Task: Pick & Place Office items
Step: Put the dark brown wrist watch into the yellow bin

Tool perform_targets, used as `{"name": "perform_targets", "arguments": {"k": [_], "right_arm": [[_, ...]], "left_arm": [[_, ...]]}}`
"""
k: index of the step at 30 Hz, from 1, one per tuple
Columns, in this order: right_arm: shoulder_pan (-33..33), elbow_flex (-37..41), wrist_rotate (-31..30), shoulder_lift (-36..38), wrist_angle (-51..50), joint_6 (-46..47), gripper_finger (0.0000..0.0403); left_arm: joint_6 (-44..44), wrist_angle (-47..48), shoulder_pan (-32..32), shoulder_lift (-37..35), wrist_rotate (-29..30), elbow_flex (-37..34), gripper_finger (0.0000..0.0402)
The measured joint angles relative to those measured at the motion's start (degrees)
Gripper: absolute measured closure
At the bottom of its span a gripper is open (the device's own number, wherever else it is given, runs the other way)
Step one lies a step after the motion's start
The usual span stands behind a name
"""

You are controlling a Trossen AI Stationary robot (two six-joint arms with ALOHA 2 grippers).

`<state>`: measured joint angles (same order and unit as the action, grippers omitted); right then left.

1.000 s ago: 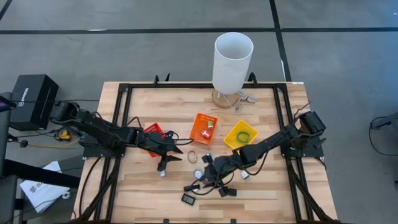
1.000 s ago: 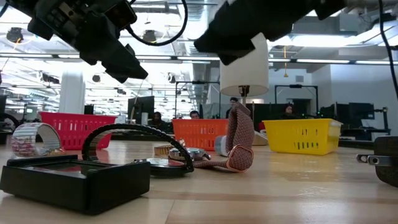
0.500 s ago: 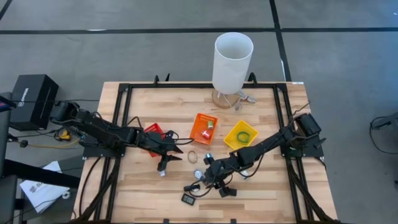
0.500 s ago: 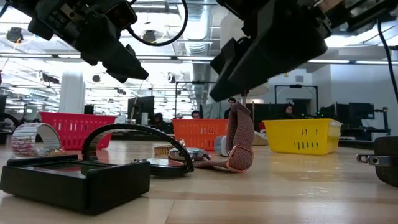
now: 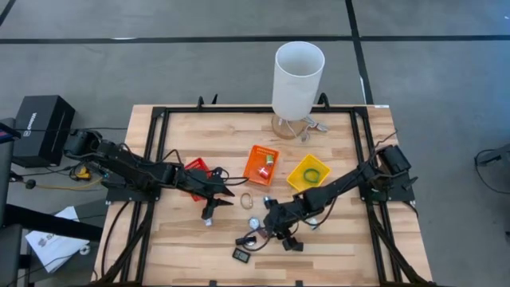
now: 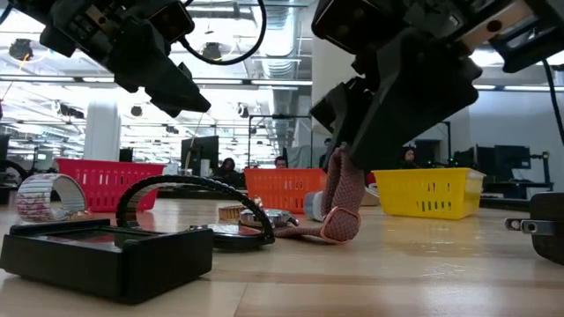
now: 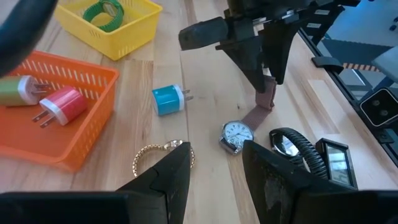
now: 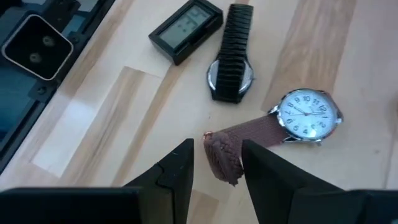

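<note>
Watch: a white-faced watch with a brown woven strap lies on the table in front of the orange bin, at about 6 o'clock from it in the overhead view.
Strap: one end stands up off the wood in a curl, right under the right arm's fingers.
Right gripper: the right gripper sits low over that raised strap end, jaws apart with the strap tip between them; I cannot tell for sure whether either finger touches it yet.
Left gripper: the left gripper hangs above the table near the red bin, jaws apart and empty, over a thin gold bracelet.
Feel: the watch looks light; the strap is soft and floppy, so it will sag and swing, with the heavier face dangling below.
Where to hold: pinch the raised strap end, or better, closer to the case for less swing; the glass face is smooth and could scratch.
Neighbours: a black-strapped watch and a small black digital clock lie just beside it at about 7 o'clock overhead.
</note>
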<state>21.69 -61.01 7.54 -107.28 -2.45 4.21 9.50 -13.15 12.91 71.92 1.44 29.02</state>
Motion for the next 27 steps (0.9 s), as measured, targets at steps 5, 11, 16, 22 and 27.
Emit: {"name": "perform_targets", "arguments": {"k": [5,11,16,22,27], "right_arm": [[-0.1,0.0,0.0,0.0,1.4,-0.1,0.0281],[-0.4,0.0,0.1,0.0,1.1,-0.1,0.0318],[-0.8,0.0,1.7,0.0,1.0,-0.1,0.0355],[-1.3,0.0,3.2,2.2,-0.8,-0.7,0.0395],[-2.2,0.0,3.1,7.8,-7.0,-1.4,0.0391]], "left_arm": [[0.0,0.0,0.0,0.0,0.0,0.0,0.0262],[1.6,0.0,0.0,0.0,0.0,0.0,0.0262],[1.9,0.0,0.0,0.0,0.0,0.0,0.0262],[1.9,0.0,0.0,0.0,0.0,0.0,0.0262],[1.9,0.0,0.0,0.0,0.0,0.0,0.0262]]}}
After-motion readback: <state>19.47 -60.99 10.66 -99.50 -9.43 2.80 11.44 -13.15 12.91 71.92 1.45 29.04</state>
